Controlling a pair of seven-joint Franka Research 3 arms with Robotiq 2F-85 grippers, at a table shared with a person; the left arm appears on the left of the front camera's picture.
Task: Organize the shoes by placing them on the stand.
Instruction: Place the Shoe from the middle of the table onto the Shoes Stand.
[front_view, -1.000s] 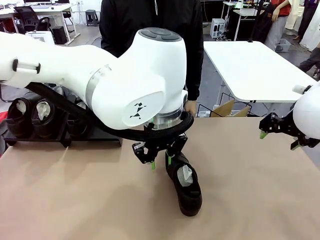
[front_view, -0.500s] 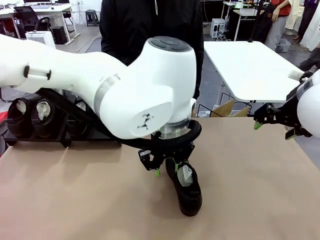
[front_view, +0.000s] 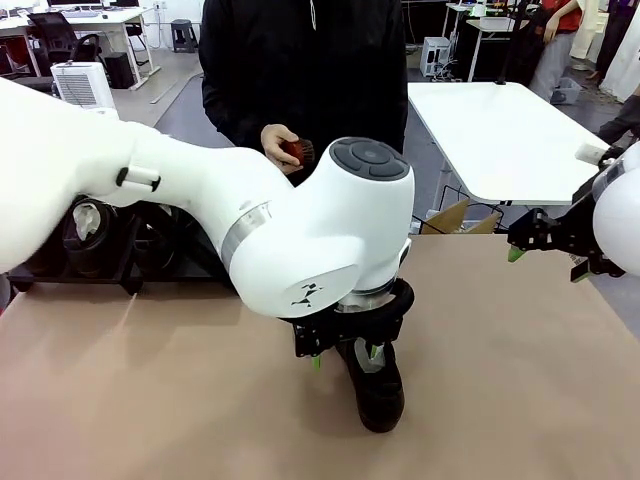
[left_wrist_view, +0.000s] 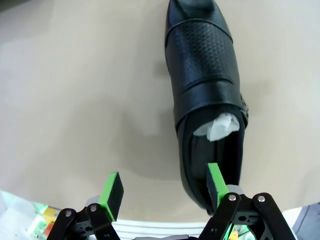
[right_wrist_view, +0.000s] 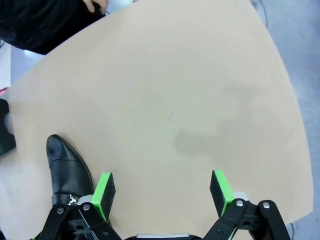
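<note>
One glossy black shoe (front_view: 382, 395) with white paper stuffing lies on the tan table, toe toward the far edge. My left gripper (front_view: 342, 356) hangs open over its heel. In the left wrist view one green pad (left_wrist_view: 216, 182) sits above the opening of the shoe (left_wrist_view: 205, 75) and the other pad (left_wrist_view: 112, 189) is beside it over bare table; the left gripper (left_wrist_view: 164, 186) grips nothing. The black stand (front_view: 100, 272) at the far left carries shoes (front_view: 88, 226), partly hidden by my left arm. My right gripper (front_view: 545, 245) hovers open at the right; the right gripper (right_wrist_view: 162, 191) looks down at the shoe (right_wrist_view: 67, 170).
A person in black stands at the far side, one hand (front_view: 280, 145) holding a small reddish-brown object. The tan table (front_view: 520, 380) is bare to the right of the shoe. A white table (front_view: 500, 130) and a cardboard box (front_view: 455, 215) lie beyond the far edge.
My left gripper has come nearer and lower onto the shoe's heel end, and its jaws have widened. The person's hand with the small object has come into sight. My right gripper rose slightly.
</note>
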